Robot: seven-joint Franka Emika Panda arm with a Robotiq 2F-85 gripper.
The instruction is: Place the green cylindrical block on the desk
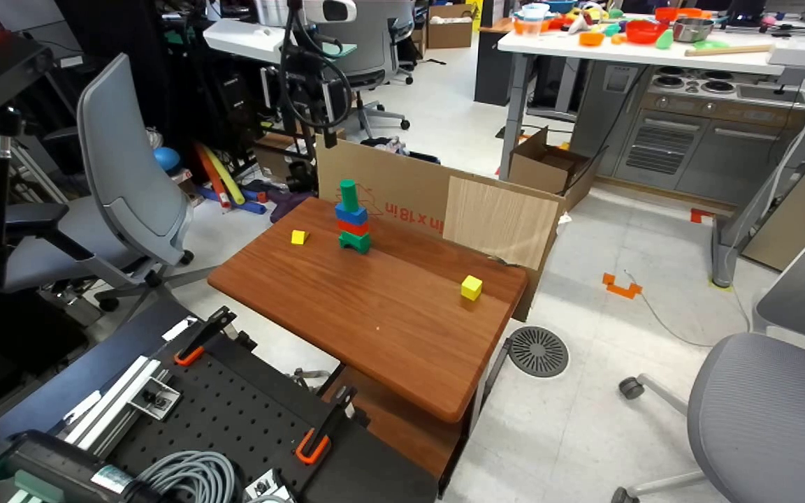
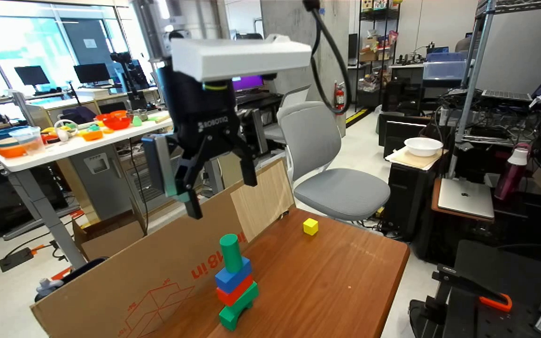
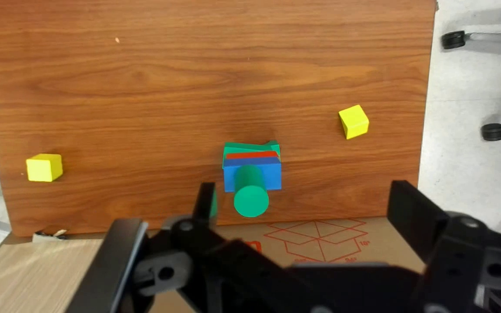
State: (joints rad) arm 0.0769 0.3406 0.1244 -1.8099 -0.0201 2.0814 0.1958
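Note:
The green cylindrical block (image 1: 349,196) stands upright on top of a stack in both exterior views (image 2: 231,254). Under it lie a blue block (image 2: 234,277), a red block (image 2: 235,292) and a green arch-shaped block (image 2: 239,307). The stack stands on the reddish-brown desk (image 1: 374,328) near its edge at the cardboard. My gripper (image 2: 222,191) is open and empty, above and apart from the stack. In the wrist view, the round top of the green cylindrical block (image 3: 251,201) shows between the fingers of the gripper (image 3: 302,189), closer to the left finger.
Two yellow cubes lie on the desk, one on each side of the stack (image 3: 45,167) (image 3: 355,121). A cardboard panel (image 1: 388,175) stands upright along the desk edge behind the stack. A black perforated board (image 1: 235,398) with orange-handled clamps adjoins the opposite side. Chairs stand around.

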